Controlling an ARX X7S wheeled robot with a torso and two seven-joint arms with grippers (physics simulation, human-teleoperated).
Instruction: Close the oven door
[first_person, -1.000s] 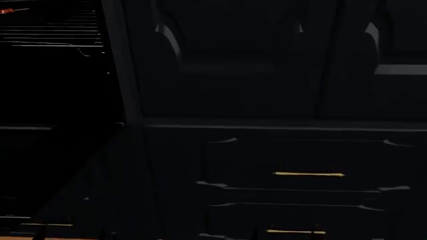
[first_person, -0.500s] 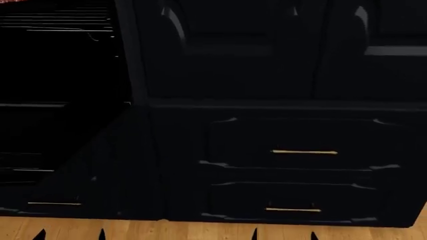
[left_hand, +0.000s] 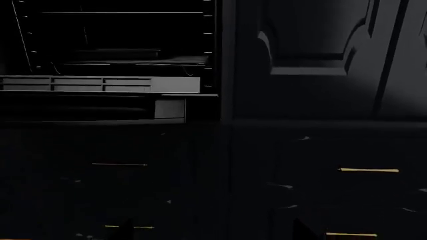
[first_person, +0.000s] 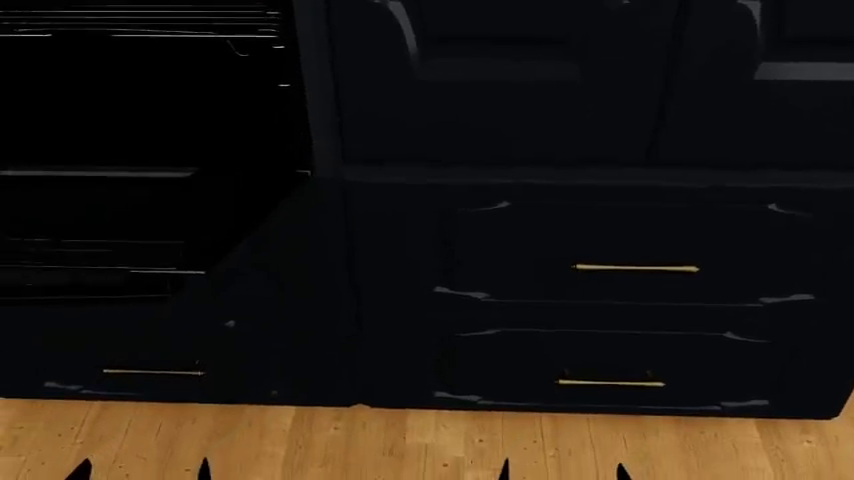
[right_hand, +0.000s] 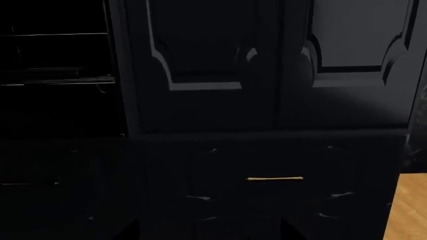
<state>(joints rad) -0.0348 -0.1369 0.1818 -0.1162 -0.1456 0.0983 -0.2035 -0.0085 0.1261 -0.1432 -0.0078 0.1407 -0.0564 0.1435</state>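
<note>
At the left of the dark cabinets, the oven door (left_hand: 100, 84) is hanging open, its vent strip facing out below the wire racks (first_person: 147, 22). Both grippers' fingertips are poking up over the wood floor (first_person: 400, 440), each pair standing apart, holding nothing.

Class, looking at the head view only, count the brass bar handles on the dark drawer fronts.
3. Upper right drawer handle, lower right drawer handle, and lower left handle below the open oven. Others may be hidden in the darkness.
</note>
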